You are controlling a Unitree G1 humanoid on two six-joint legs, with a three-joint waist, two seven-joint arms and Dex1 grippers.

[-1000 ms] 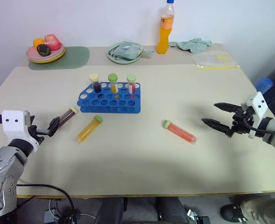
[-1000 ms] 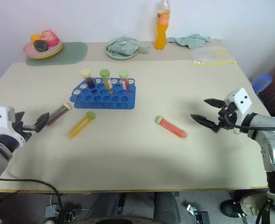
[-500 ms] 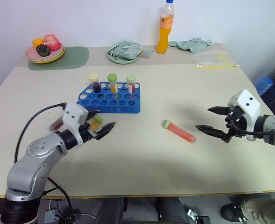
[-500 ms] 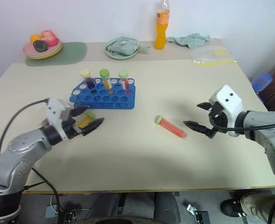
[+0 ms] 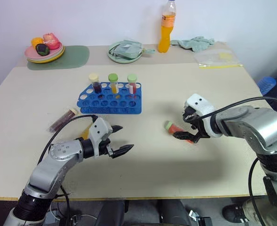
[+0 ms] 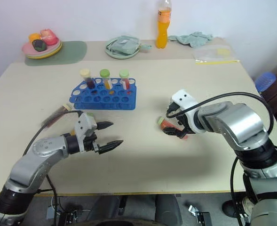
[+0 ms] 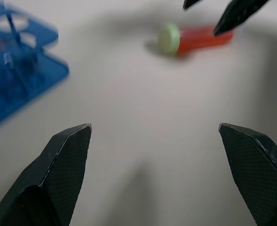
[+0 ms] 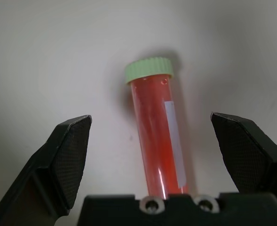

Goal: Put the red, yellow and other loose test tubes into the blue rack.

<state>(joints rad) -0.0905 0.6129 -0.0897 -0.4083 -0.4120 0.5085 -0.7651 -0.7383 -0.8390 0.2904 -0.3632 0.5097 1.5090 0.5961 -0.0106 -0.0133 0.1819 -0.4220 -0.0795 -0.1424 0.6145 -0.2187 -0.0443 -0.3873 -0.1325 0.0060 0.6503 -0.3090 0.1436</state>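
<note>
Your right gripper (image 8: 157, 155) hangs wide open astride the red tube (image 8: 158, 136); lower and close. Left gripper (image 5: 121, 139) waits open.

This looks like a makeshift robot test room set up as a mock lab rather than a real one. A plain beige tabletop (image 5: 185, 89) stands against a bare white wall (image 5: 82, 21). On it, a blue rack (image 5: 110, 100) with capped test tubes shares space with a plate of toy food (image 5: 45, 51), an orange drink bottle (image 5: 165, 28) and a crumpled cloth (image 5: 193, 44).
</note>
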